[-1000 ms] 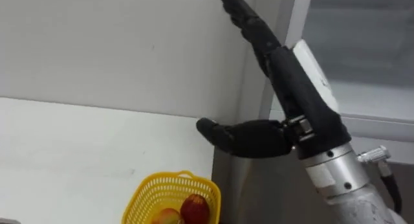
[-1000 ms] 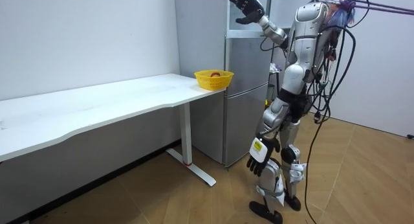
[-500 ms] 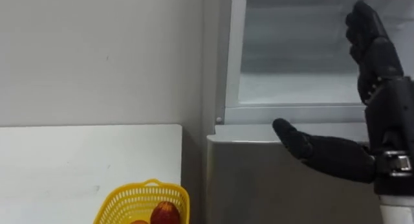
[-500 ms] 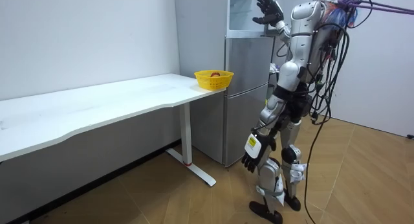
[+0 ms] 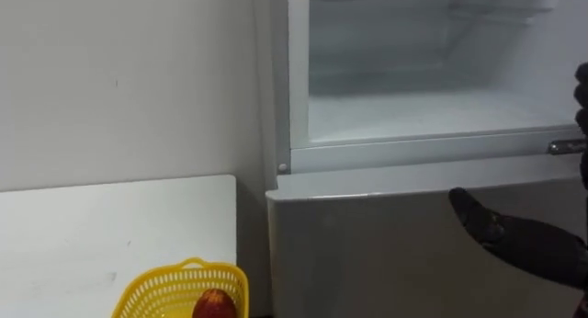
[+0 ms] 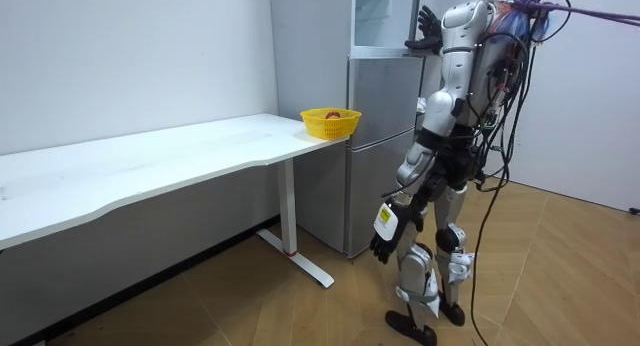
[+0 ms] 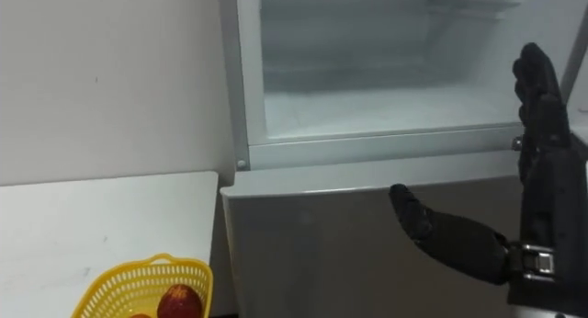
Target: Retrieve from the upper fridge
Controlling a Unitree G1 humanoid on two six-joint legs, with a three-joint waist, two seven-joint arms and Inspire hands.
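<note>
Main risk: R hand (image 7: 547, 217) is spread wide, fingers straight up, thumb stuck out sideways, holding nothing. The thumb sits lower than the sill of the upper fridge (image 7: 367, 145), in front of the lower door (image 7: 312, 254). A straight push in from there prob. bangs the thumb on the sill, so the hand needs to lift and narrow first. The fingers stand near the opening's right side, so a scrape on that edge is poss. too.

2nd risk: nothing to grab. The upper fridge is open and lit, and its floor looks bare as far as I can see. What looks like a shelf (image 5: 459, 28) sits higher up, contents hidden. What's meant to come out, can't tell. A blind reach could close on air or knock sth at the back.

3rd: balance. The robot stands close to the fridge front w/ one arm high, and a deep lean fwd could tip it.

Around: a white table (image 7: 92, 217) sits just beside the fridge's left side, wall (image 7: 110, 70) behind. A yellow basket (image 7: 110, 286) at the table's corner has red fruit (image 7: 181, 301) in it. It's well apart from R hand and blocks nothing, but a carry-out swung left would pass over it. L hand (image 6: 384, 244) hangs by the thigh, idle, fingers too small to read.
</note>
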